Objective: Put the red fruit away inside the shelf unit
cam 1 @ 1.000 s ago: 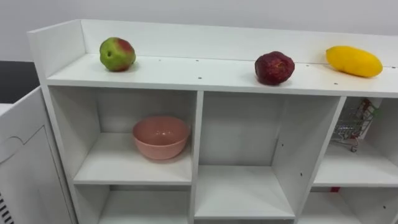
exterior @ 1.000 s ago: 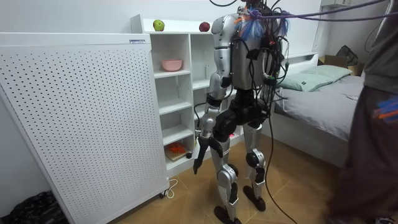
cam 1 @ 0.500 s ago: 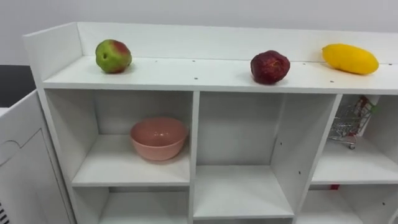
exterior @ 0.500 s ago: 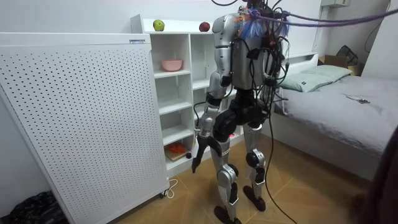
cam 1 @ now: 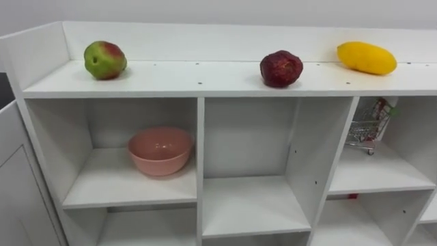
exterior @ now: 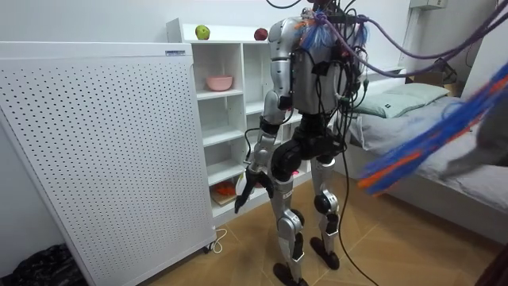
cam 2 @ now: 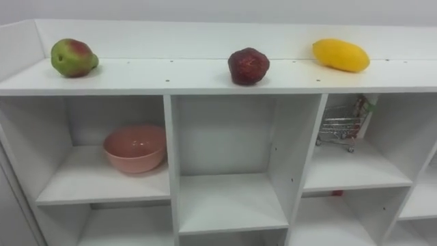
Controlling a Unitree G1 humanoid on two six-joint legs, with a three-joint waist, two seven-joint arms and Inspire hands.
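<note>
Three fruits lie on the top board of the white closet (cam 1: 205,80): a green-red apple (cam 1: 105,59) at the left, a dark red fruit (cam 1: 280,68) in the middle and a yellow mango (cam 1: 366,57) at the right. In the upper left compartment stands a pink bowl (cam 1: 160,150). The middle compartment holds nothing. In the room view I stand facing the closet, and my left hand (exterior: 248,187) hangs open by my thigh, holding nothing.
A small wire shopping cart (cam 1: 367,126) stands in the upper right compartment. A white perforated panel (exterior: 103,151) stands at the room view's left, a bed (exterior: 421,107) at its right. A blurred blue-orange streak (exterior: 429,135) crosses above the bed.
The eye view has shifted, so the closet shows further left and more squarely. My left hand has swung a little towards the closet. The person at the room view's right edge has moved.
</note>
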